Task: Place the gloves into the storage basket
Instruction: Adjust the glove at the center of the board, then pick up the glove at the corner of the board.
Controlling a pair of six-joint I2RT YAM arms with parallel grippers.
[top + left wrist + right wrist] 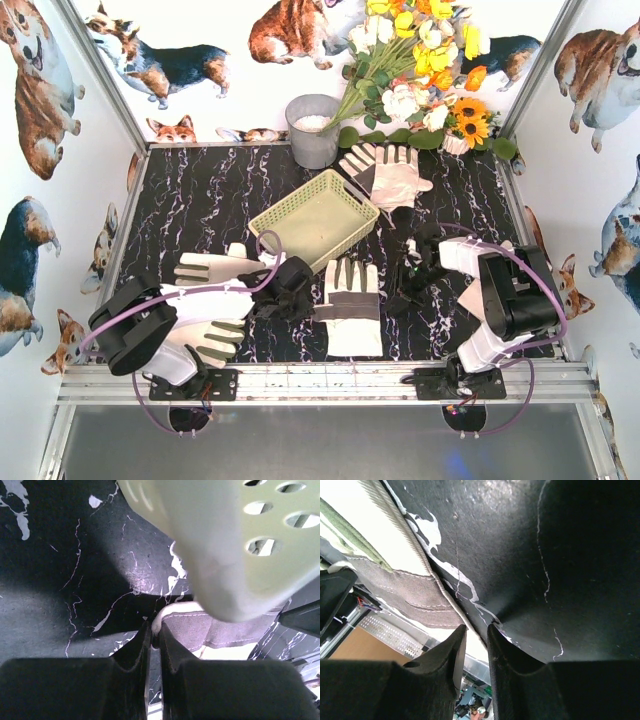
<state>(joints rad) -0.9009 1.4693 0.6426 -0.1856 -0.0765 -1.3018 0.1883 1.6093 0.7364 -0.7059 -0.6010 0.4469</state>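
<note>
The pale yellow-green storage basket (pixel 315 215) sits mid-table and looms over the left wrist view (pixel 225 545). A cream glove with grey patches (pixel 350 305) lies in front of it. My left gripper (pixel 308 298) is shut on this glove's left white edge (pixel 156 625), beside its grey patch (pixel 200 630). My right gripper (pixel 405 285) is at the glove's right side. Its jaws (pixel 476 627) stand nearly together on the ribbed cuff edge (pixel 427 565), and the black mat puckers at one fingertip. Other gloves (pixel 215 340) lie behind the basket (pixel 385 175), at the left (pixel 205 268) and under my left arm.
A grey metal bucket (pixel 313 130) stands at the back, with a bunch of artificial flowers (pixel 420 60) to its right. The metal rail (pixel 320 380) runs along the table's near edge, just beyond the centre glove's cuff. Walls close in the left and right sides.
</note>
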